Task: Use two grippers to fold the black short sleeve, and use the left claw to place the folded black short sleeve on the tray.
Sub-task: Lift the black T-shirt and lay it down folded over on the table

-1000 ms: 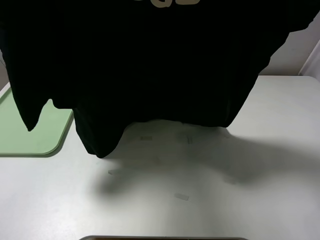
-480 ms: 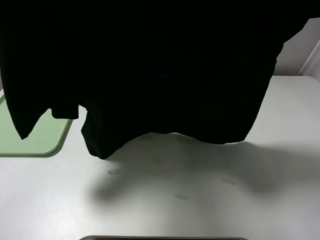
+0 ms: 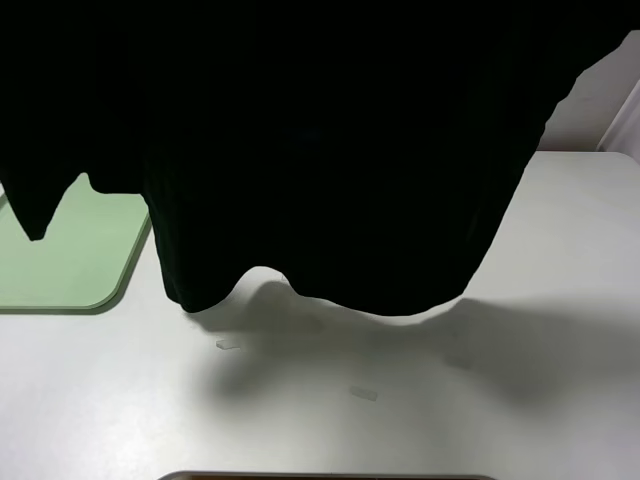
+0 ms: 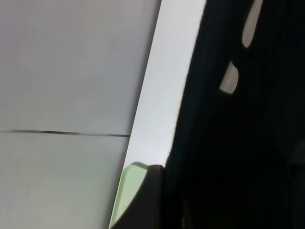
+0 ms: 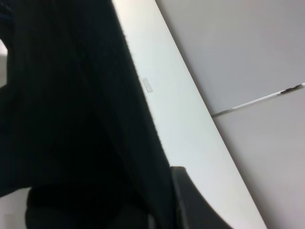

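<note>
The black short sleeve [image 3: 330,150] hangs in the air and fills the upper part of the high view, its hem drooping just above the white table [image 3: 420,400]. Neither gripper shows in that view; they are above its top edge. The mint-green tray [image 3: 70,260] lies at the left, partly behind a hanging sleeve tip. In the left wrist view the shirt [image 4: 248,143] with pale lettering runs alongside one dark finger [image 4: 147,195], and a corner of the tray [image 4: 127,188] shows. In the right wrist view the shirt [image 5: 71,119] hangs against one dark finger [image 5: 190,202]. Both grippers are shut on the fabric.
Small clear tape pieces [image 3: 363,393] lie on the table under the shirt's shadow. A dark edge [image 3: 320,476] marks the table's front. A pale wall [image 3: 600,100] stands behind at the right.
The shirt has swung: the pale lettering left the top of the high view, the middle of the hem dropped lower, and the left sleeve tip rose a little.
</note>
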Robot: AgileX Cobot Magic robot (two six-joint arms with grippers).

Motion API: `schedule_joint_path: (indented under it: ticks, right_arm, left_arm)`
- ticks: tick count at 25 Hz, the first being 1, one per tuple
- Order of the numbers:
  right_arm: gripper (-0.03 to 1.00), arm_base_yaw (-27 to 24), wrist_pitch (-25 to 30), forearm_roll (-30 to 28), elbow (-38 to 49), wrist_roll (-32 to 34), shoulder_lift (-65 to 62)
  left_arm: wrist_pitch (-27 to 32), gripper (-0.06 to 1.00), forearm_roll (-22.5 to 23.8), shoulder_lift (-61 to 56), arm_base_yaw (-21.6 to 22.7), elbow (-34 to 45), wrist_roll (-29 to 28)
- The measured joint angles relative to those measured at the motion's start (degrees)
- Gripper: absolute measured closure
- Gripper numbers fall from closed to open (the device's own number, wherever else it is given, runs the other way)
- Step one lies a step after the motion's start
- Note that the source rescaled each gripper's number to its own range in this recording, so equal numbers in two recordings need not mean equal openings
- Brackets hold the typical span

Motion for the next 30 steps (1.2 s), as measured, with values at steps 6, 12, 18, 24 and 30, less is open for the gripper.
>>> schedule_joint_path:
  ticks: [6, 12, 18, 24, 30]
  right_arm:
    - [0.97, 0.0, -0.05, 0.75, 0.15, 0.79, -1.17]
    - [0.97, 0.0, -0.05, 1.14, 1.41, 1.99, -3.36]
    - [0.97, 0.0, -0.04, 1.9, 1.47, 2.98, -5.3]
    - [0.97, 0.0, 0.02, 2.84, 2.45, 3.91, -6.53]
    - [0.97, 0.0, -0.09, 3.56, 9.39, 4.6, -8.48]
  left_arm:
    - [0.0, 0.94, -1.07, -1.91, 0.0, 0.0, -0.19]
    - [0.0, 0.94, -2.0, -3.09, -0.07, 0.0, -2.22]
    - [0.0, 0.94, -4.04, -4.62, -0.07, 1.51, -2.66]
    - [0.0, 0.94, -4.63, -5.56, -0.07, 5.8, -3.01]
    - [0.0, 0.94, -5.02, -6.83, -0.07, 9.46, -3.63]
